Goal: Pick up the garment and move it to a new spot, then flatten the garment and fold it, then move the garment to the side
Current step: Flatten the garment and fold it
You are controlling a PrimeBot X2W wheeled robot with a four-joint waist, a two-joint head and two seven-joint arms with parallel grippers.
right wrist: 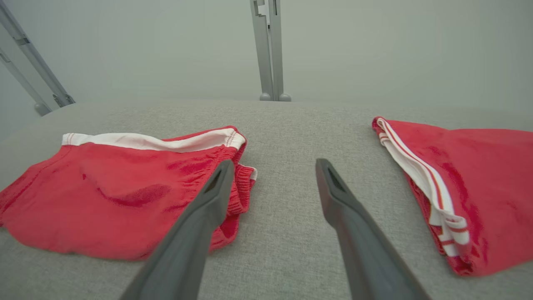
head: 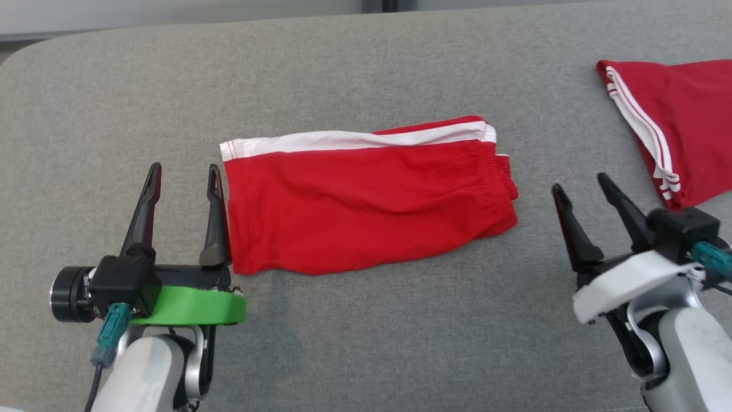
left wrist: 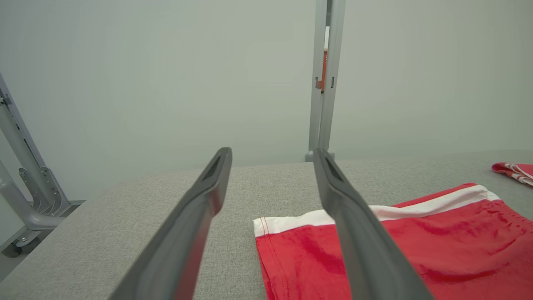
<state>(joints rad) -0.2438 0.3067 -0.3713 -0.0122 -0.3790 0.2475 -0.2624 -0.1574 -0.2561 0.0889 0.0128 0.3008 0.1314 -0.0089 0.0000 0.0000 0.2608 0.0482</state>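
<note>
A pair of red shorts with a white side stripe lies folded flat in the middle of the grey padded table. It also shows in the left wrist view as red shorts and in the right wrist view as red shorts. My left gripper stands open just left of the shorts' hem, its right finger close to the cloth edge, holding nothing. My right gripper is open to the right of the waistband, apart from the cloth, holding nothing.
A second red garment with white stripes lies at the table's far right, reaching past the view's edge; it appears as the second garment in the right wrist view. Grey metal frame posts stand behind the table against a pale wall.
</note>
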